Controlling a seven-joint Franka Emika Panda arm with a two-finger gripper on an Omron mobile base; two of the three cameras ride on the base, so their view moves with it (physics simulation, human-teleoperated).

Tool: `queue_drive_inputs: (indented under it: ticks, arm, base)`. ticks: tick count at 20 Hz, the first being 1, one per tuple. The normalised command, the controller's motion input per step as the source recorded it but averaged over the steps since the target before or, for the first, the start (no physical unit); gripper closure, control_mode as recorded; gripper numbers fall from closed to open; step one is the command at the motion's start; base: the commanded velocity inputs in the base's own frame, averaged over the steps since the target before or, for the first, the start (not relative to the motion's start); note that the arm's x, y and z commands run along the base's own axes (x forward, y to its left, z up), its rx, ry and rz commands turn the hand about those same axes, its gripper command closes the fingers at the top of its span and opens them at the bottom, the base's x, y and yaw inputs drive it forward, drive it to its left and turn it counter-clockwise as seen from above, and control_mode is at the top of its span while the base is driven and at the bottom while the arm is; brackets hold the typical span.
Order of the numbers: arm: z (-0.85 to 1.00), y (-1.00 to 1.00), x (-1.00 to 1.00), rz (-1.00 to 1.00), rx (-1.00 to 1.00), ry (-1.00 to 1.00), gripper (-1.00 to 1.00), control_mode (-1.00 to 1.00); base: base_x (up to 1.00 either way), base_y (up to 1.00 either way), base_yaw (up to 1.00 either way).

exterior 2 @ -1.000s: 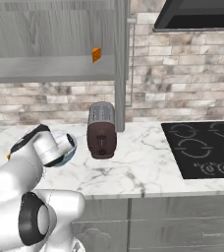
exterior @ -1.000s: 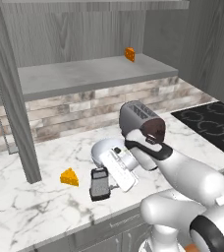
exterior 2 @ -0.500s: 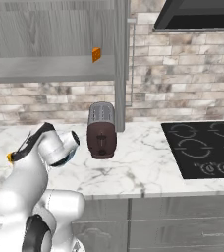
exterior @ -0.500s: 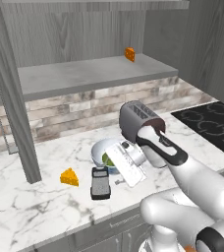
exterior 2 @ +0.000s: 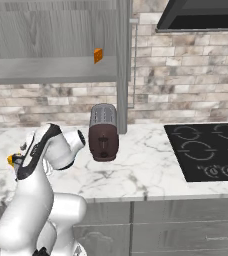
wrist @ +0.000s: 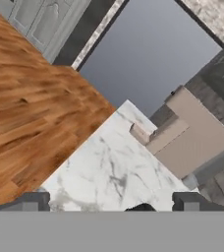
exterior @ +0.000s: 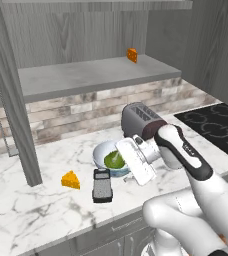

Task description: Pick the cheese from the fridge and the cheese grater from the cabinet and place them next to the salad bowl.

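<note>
Currently, the small yellow-orange wedge of cheese [exterior: 70, 180] is seen lying on the white marble counter [exterior: 31, 215], left of the silver box grater with black ends [exterior: 102, 185], which is standing upright beside it (apart, not touching). The grater is placed just in front of and left of the round pale blue-white salad bowl with a green mound inside [exterior: 109, 158]; whether the two touch cannot be told. The bowl is partly covered by the white hand of the arm. A dark rounded toaster [exterior: 141, 120] is set just behind and right of the bowl, near the brick backsplash.

The two-finger gripper [wrist: 112, 202] is shown in the hand view with its dark fingertips [wrist: 35, 201] spread wide apart and nothing between them (released, nothing grasped); marble counter edge, wood floor and grey panelled doors are seen beyond them. In the left base view the hand is held above the counter, over the front right of the bowl.

A darker orange chunk [exterior: 132, 55] is left on the flat grey shelf of the open grey wood-grain wall cabinet [exterior: 86, 75], toward its right end. A black cooktop [exterior 2: 206, 150] is set into the counter at the right. In the right base view a sliver of the cheese [exterior 2: 10, 159] is visible behind the arm.
</note>
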Motion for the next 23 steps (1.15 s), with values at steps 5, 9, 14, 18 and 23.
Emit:
queue_drive_inputs:
  ticks: [5, 9, 14, 18, 23]
  arm:
    - [0.96, -0.21, -0.71, 0.0, 0.06, -0.19, -1.0, -1.0]
    - [0.69, -0.85, -0.99, -0.14, 0.07, -0.15, -1.0, -1.0]
    - [0.42, -1.0, -0.99, -0.18, 0.05, -0.18, -1.0, -1.0]
    - [0.51, -1.0, -0.84, -0.17, 0.09, -0.18, -1.0, -1.0]
    - [0.38, -0.98, -0.77, -0.18, 0.09, -0.19, -1.0, -1.0]
  base:
    - [0.0, 0.0, 0.0]
    - [0.0, 0.0, 0.0]
    - [0.0, 0.0, 0.0]
    - [0.0, 0.0, 0.0]
    - [0.0, 0.0, 0.0]
